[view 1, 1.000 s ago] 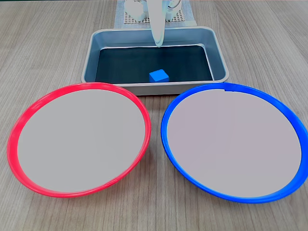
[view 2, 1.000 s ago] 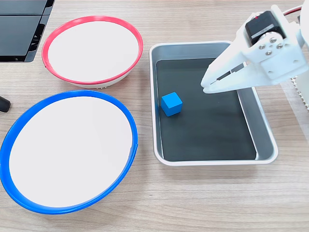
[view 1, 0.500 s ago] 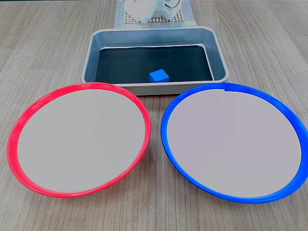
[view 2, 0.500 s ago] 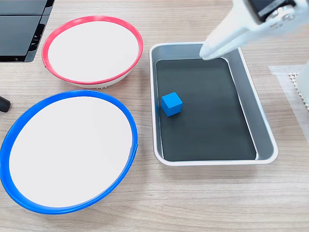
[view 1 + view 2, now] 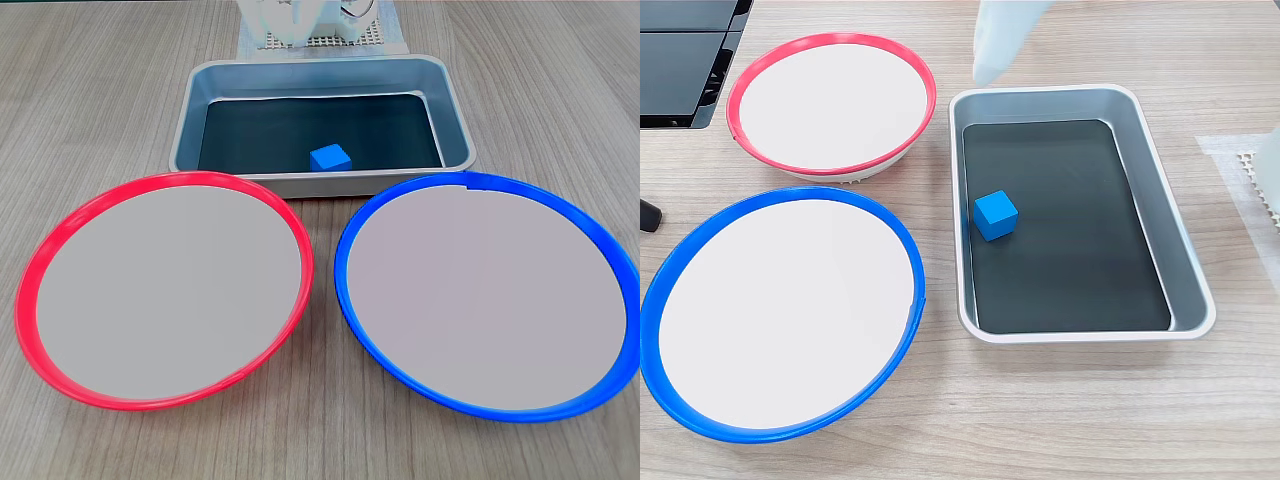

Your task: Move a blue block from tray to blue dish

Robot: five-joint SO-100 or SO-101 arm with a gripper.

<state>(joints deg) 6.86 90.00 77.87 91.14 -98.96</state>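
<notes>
Blue dish [image 5: 902, 255] empty, well apart from fingers. Tray [image 5: 1185, 262] beside raised, blurred gripper [image 5: 985, 72]; finger spread: cannot tell. Blue block [image 5: 995, 215] on tray bottom, unheld, apart from fingertips. Task unstarted: grasp, carry, release all left.

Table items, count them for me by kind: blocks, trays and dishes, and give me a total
Blocks: 1, the blue block, lying in the tray.
Trays: 1, the tray.
Dishes: 2, the blue dish and the red-rimmed dish, both with nothing on them.
Total: 4
</notes>
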